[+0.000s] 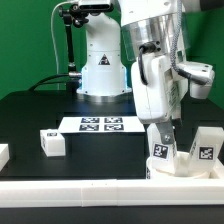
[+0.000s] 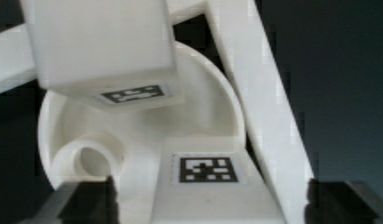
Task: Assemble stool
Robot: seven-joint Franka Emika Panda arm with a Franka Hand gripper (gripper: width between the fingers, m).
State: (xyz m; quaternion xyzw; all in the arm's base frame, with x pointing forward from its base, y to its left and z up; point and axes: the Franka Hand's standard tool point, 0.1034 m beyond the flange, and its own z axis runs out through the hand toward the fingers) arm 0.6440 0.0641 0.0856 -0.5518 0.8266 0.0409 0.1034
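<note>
- The gripper hangs over the seat, to the exterior view's right of the marker board. Its fingers stand partly closed, but I cannot tell whether they grip the tagged leg.
- Risk: a slack or off-centre hold would let the leg tip or slide.

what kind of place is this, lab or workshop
Probably a robotics lab test bench: a green backdrop behind a black table, a marker board and a tagged stool leg.

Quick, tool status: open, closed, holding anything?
Tool: fingers partly closed either side of a tagged leg on the seat; whether they clamp it cannot be told.
</note>
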